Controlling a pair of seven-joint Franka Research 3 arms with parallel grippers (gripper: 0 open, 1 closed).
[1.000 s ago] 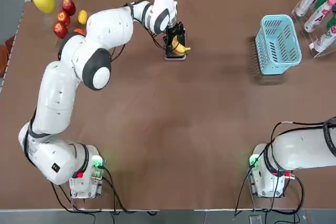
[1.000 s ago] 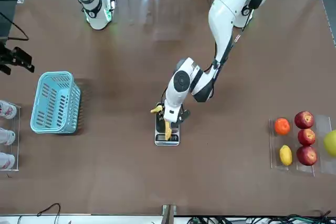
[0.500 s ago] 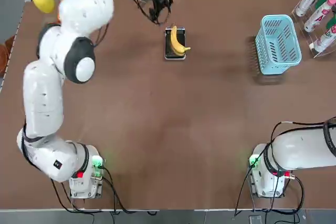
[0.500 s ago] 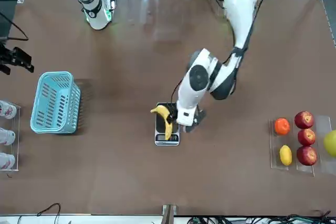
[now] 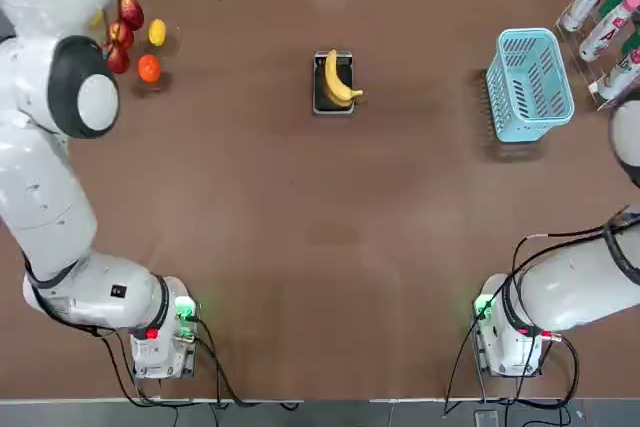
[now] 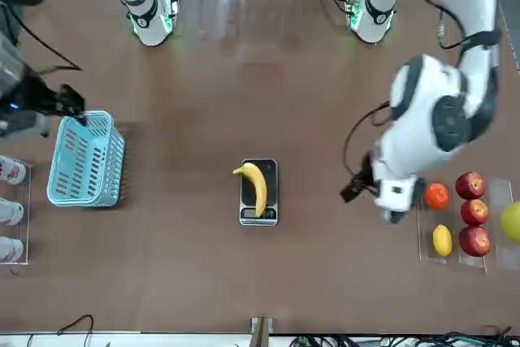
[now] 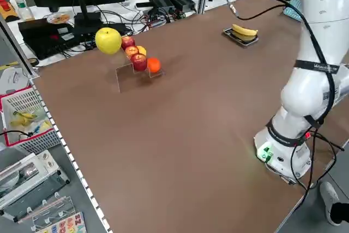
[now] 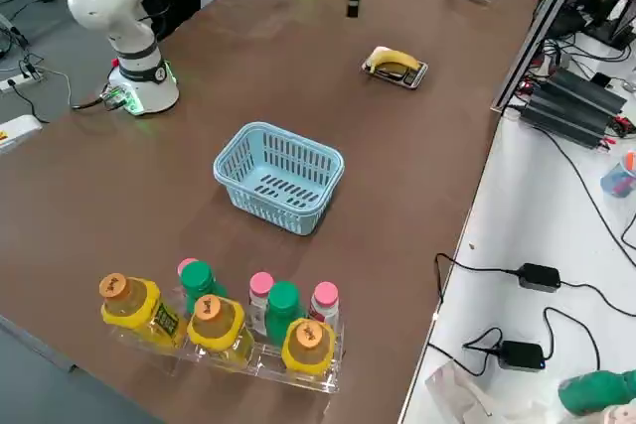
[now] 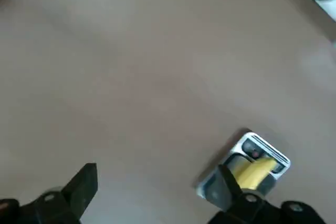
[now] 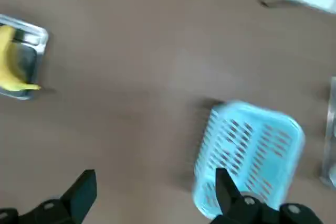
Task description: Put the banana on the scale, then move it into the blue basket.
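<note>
The yellow banana [image 5: 337, 77] lies free on the small dark scale [image 5: 322, 99] at the far middle of the table. My left gripper [image 9: 157, 195] is open and empty, raised off to the left of the scale near the fruit stand; its wrist view shows the banana [image 9: 255, 170] on the scale [image 9: 211, 188] beyond one fingertip. The light blue basket [image 5: 530, 84] stands at the far right with nothing in it. My right gripper [image 10: 155, 198] is open and empty, high over the table on the near side of the basket [image 10: 247, 156].
A clear stand with red apples [image 5: 130, 13], an orange [image 5: 149, 68] and a lemon [image 5: 157, 32] sits at the far left. Bottles [image 5: 610, 22] stand in a rack right of the basket. Cables run along the far table edge.
The left gripper opened, left the banana on the scale, rose and swung away to the left. The right arm has swung up near the basket.
</note>
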